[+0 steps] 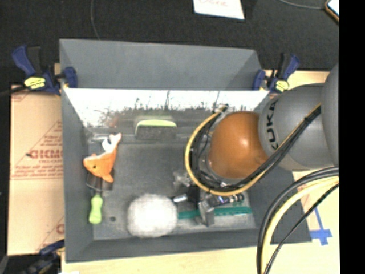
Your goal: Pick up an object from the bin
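Observation:
My gripper (198,202) is low in the bin's front right part, under the arm's orange cover. Just beneath it and to its right lies a flat dark-green thing (229,212) on the bin floor; part of it is hidden by the gripper. A white fluffy ball (149,214) rests immediately to the gripper's left, close to the front wall. I cannot see anything held.
An orange toy fish (101,163) lies at the left side, with a small light-green handle (96,209) in front of it. A grey block with a pale green top (155,127) sits against the back wall. The arm and its cables cover the bin's right side.

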